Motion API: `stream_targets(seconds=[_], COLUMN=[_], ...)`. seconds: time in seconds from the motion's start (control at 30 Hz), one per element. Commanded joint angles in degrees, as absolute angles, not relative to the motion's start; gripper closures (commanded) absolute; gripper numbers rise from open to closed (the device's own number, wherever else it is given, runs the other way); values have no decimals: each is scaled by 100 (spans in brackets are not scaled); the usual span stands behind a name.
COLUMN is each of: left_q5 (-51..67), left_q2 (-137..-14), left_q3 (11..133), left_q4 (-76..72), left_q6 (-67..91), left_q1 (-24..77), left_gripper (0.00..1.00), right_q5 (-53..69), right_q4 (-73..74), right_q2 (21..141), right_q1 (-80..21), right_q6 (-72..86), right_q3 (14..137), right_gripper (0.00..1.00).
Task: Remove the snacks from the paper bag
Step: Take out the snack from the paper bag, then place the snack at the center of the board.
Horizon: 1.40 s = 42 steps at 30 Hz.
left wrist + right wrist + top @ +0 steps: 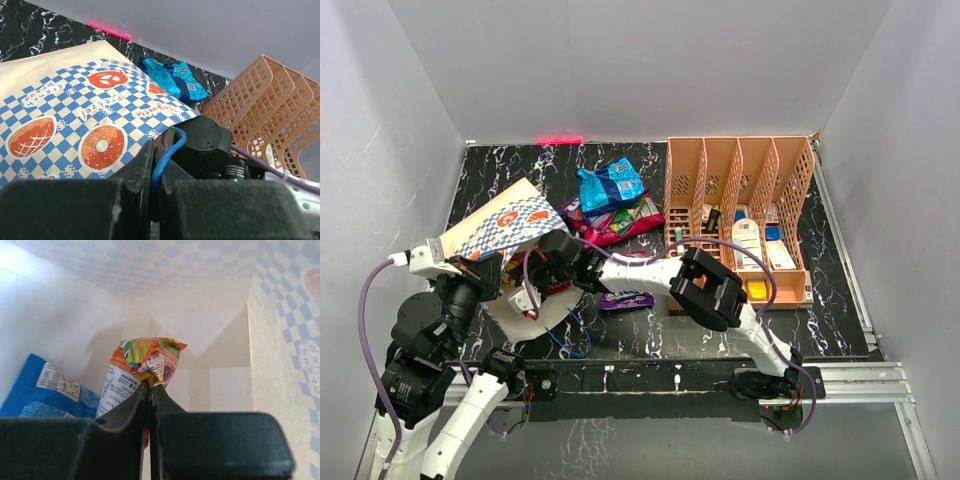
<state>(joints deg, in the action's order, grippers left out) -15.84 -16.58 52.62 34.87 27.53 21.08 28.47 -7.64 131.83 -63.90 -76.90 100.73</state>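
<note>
Mostly hidden in paper bag (215, 335), right pincer (149, 386) pinches orange snack (145, 357); left pincer (157, 162), cord (169, 147).

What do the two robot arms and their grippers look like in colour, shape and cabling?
Both the left arm and the right arm have white tubular links joined by bulky black joint housings. A thin purple cable loops along each. The left gripper and the right gripper have matte black, wedge-shaped fingers that taper to narrow tips.
</note>
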Motion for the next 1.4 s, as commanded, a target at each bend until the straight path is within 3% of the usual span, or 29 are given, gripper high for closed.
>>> stream_targets(seconds=[0.0, 0.6, 0.87, 1.0, 1.17, 1.37], left_q5=[-1711, -1792, -1733, -1697, -1613, -1531], left_q2=[-1723, -1522, -1479, -1303, -1040, -932], left_q3=[5329, 5175, 5139, 4992, 4629, 4476], left_q4=[3339, 3347, 3434, 3504, 3439, 3373], left_q6=[2759, 2777, 2795, 2867, 2961, 2851], left_q1=[2090, 2085, 2087, 2085, 2084, 2086], left_gripper=[100, 100, 100, 100, 100, 100], right_q5=[3017, 2671, 3388, 2893, 1438, 76], right_q4=[-1320, -1576, -1005, -314, -144, -302], right_q2=[12379, 9836, 8007, 7048, 5976, 6128], right_q1=[-6441, -6923, -6934, -6920, -6921, -6882], right_q6=[-7704, -5871, -4452, -3867, -3552, -3997], right_q3=[9757, 7363, 5966, 5465, 4891, 4855], right_gripper=[92, 92, 93, 93, 93, 93])
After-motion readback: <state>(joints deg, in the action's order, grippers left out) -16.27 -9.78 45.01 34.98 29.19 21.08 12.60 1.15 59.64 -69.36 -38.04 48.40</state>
